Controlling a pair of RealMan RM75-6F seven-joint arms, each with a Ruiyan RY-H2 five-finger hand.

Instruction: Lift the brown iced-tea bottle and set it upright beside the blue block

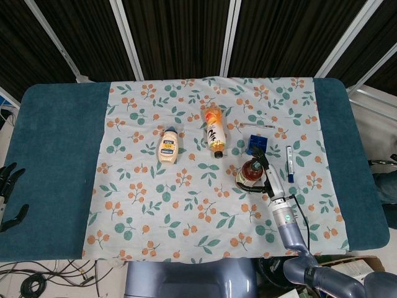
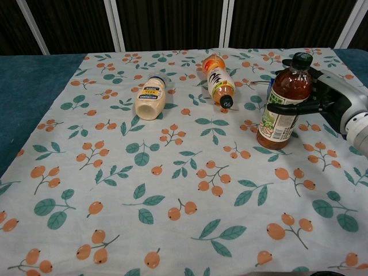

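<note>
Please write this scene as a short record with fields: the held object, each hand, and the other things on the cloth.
held object: brown iced-tea bottle, upright, base on the floral cloth
right hand: right hand grips the bottle
left hand: left hand at the table's edge, holds nothing
blue block: blue block just behind the bottle
lying: mayonnaise bottle, orange bottle
also: pen

Bright, even overhead light across both views; soft short shadows, no glare, sharp focus, slight wide-angle stretch toward the chest view's edges.

Blue block [image 1: 255,145] partly behind bottle [image 2: 283,103]
</note>
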